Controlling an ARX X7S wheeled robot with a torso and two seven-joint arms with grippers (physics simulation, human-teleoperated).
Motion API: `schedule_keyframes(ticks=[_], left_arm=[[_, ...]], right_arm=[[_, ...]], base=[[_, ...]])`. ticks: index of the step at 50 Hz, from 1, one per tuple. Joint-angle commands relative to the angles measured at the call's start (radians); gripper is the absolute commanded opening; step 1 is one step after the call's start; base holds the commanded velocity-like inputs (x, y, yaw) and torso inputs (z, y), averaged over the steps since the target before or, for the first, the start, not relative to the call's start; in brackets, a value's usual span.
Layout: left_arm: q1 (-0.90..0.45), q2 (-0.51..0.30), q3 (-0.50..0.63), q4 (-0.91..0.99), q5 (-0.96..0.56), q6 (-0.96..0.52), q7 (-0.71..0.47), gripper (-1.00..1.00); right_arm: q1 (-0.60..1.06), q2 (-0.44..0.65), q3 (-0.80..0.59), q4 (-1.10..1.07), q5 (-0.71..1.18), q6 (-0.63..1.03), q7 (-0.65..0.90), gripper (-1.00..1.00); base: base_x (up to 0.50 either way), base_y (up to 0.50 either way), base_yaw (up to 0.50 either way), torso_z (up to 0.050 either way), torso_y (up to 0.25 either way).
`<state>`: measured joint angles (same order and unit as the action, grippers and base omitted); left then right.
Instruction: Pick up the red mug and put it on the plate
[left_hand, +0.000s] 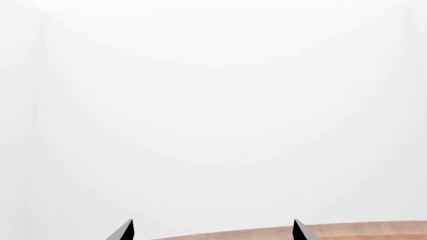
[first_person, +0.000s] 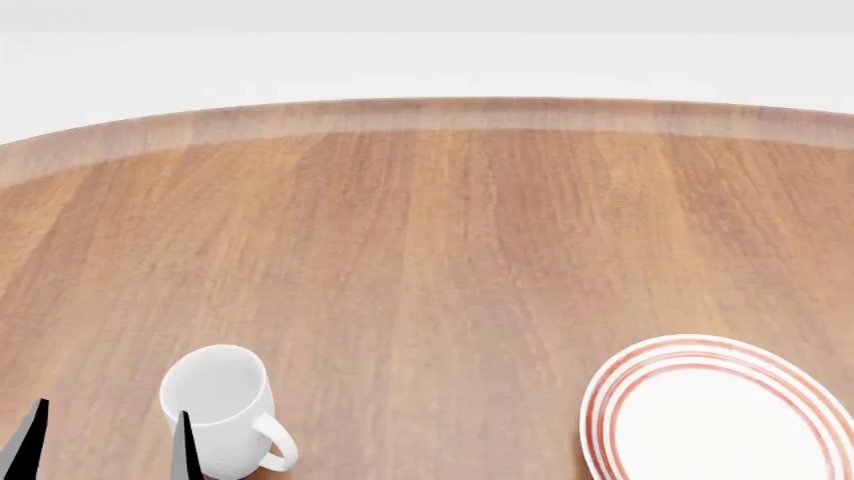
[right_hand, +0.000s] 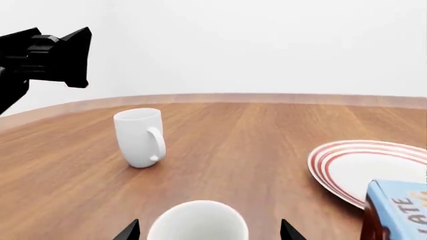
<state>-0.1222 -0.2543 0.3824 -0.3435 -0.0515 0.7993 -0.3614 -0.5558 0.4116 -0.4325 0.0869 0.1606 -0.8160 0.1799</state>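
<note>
The plate (first_person: 721, 415), white with red rings, lies at the near right of the table; it also shows in the right wrist view (right_hand: 373, 167). My right gripper (right_hand: 209, 233) is open. Between its fingertips (right_hand: 131, 232) sits a round white mug opening (right_hand: 198, 220), not touching either tip. The mug's outer wall is hidden, so no red shows. That mug and the right gripper are out of the head view. My left gripper (first_person: 107, 450) is open and empty beside the plain white mug (first_person: 220, 410). In its own view the left gripper (left_hand: 213, 231) faces the white wall.
The plain white mug (right_hand: 140, 137) stands upright, handle toward the plate side. A blue box with letters (right_hand: 398, 210) stands close by the plate's near edge. My left arm's black body (right_hand: 47, 55) hangs over the table's left. The round wooden table's far edge (first_person: 427, 105) curves across.
</note>
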Motion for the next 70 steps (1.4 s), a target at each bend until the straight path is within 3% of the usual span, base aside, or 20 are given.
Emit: schedule_keyframes(ticks=[1, 33, 62, 70], left_arm=[[-0.001, -0.001, 0.003, -0.001, -0.002, 0.003, -0.003, 1.00], [-0.003, -0.006, 0.012, -0.002, -0.006, 0.004, -0.010, 1.00], [-0.005, -0.011, 0.019, -0.002, -0.006, 0.003, -0.018, 1.00], [-0.006, -0.012, 0.021, -0.002, -0.007, 0.004, -0.020, 1.00]], right_arm=[[-0.009, -0.003, -0.005, 0.035, 0.008, -0.038, -0.003, 1.00], [0.006, -0.026, -0.034, 0.137, 0.039, -0.092, -0.026, 1.00], [0.136, -0.118, -0.040, 0.458, 0.148, -0.225, -0.179, 1.00], [0.078, -0.124, -0.008, 0.384, 0.110, -0.197, -0.175, 1.00]], base=[[0.00, 0.00, 0.00, 0.000, 0.000], [0.00, 0.00, 0.00, 0.000, 0.000], [0.00, 0.00, 0.00, 0.000, 0.000], [0.00, 0.00, 0.00, 0.000, 0.000]])
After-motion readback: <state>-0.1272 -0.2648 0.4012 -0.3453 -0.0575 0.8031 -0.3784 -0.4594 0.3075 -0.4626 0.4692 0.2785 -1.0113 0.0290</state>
